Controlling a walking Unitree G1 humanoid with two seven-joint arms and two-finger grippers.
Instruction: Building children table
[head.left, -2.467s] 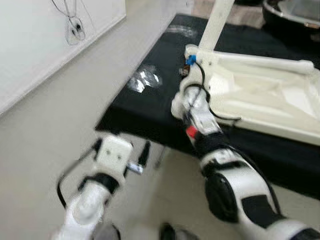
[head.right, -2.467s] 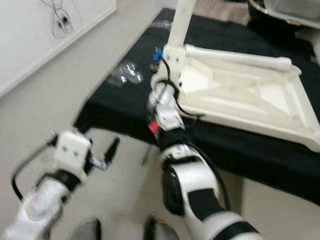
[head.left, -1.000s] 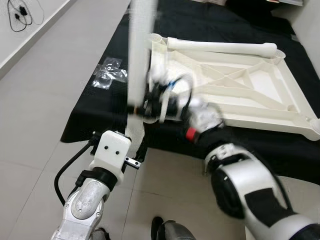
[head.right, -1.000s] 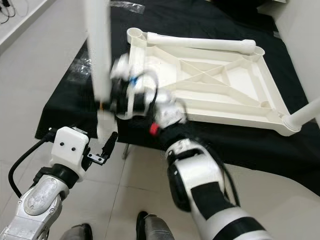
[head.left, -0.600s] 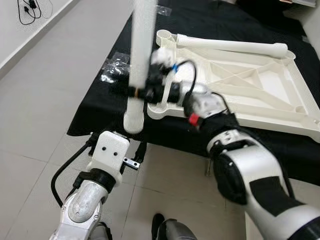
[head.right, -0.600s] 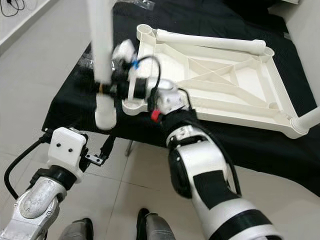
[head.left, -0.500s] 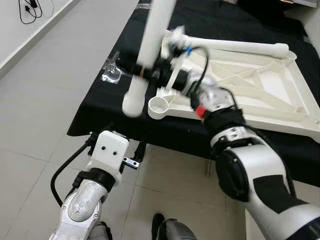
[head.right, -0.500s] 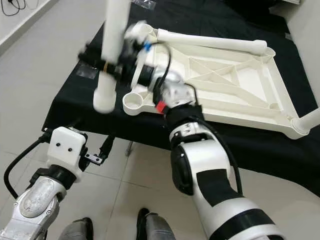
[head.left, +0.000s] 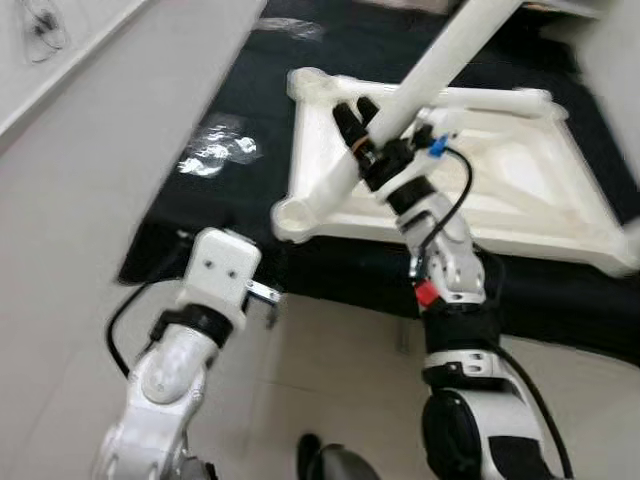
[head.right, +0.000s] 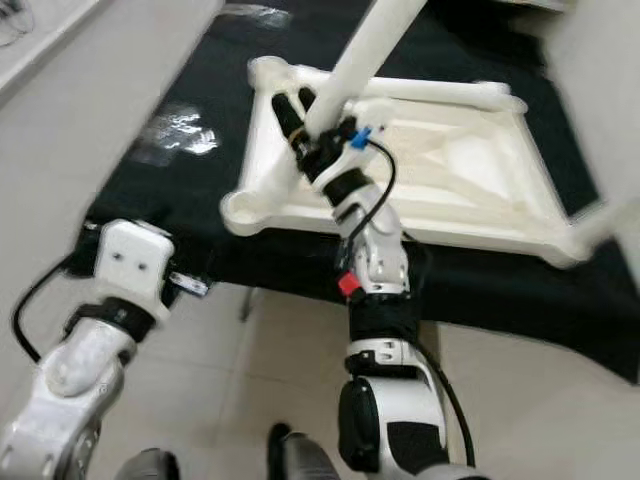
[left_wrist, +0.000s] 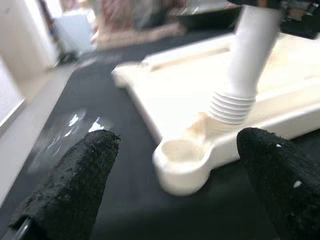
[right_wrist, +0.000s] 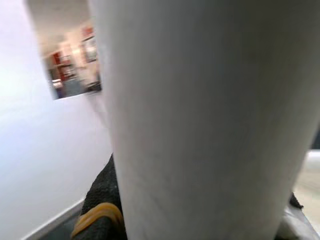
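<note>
Table leg (head.left: 420, 75), pinched in our right gripper (head.left: 362, 135), slants toward the tabletop's corner socket (left_wrist: 179, 150) for screwing; left gripper (left_wrist: 175, 185) spread idle.

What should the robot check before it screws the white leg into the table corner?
1. Right gripper holds the long white plastic table leg: ok.
2. Leg's ribbed threaded end is near the round corner socket of the upside-down white plastic tabletop: ok.
3. Leg stands straight over the socket: not ok, it leans.
4. Socket is free of bits: ok.
5. Tabletop lies flat on the black cloth: ok.
6. Left gripper is clear of the socket, fingers open: ok.
</note>
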